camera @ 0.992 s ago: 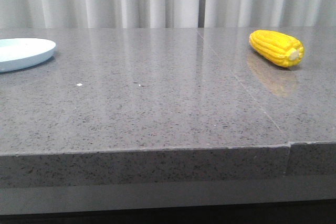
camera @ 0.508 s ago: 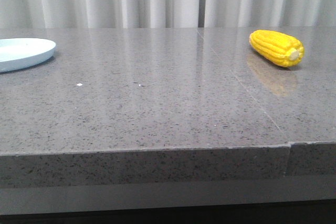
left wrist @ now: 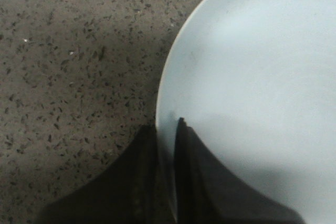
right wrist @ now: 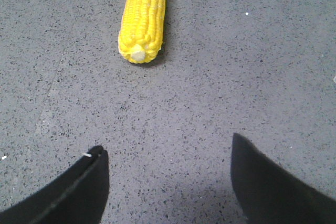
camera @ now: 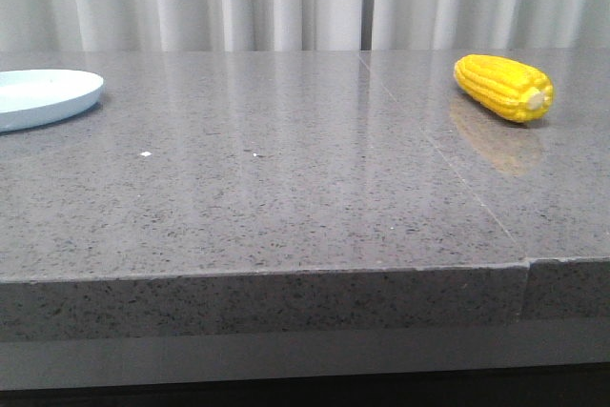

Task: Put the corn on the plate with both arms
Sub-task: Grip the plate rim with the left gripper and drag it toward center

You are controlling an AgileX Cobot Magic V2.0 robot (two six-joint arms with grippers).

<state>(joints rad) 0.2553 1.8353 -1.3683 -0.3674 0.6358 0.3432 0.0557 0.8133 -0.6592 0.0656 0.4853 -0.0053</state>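
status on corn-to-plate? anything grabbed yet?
Done: the left end effector has closed on the plate rim. In hand: the right end effector is open, facing the corn with bare table between them. Left: grasp the corn, still far from the plate, and set it on the plate.
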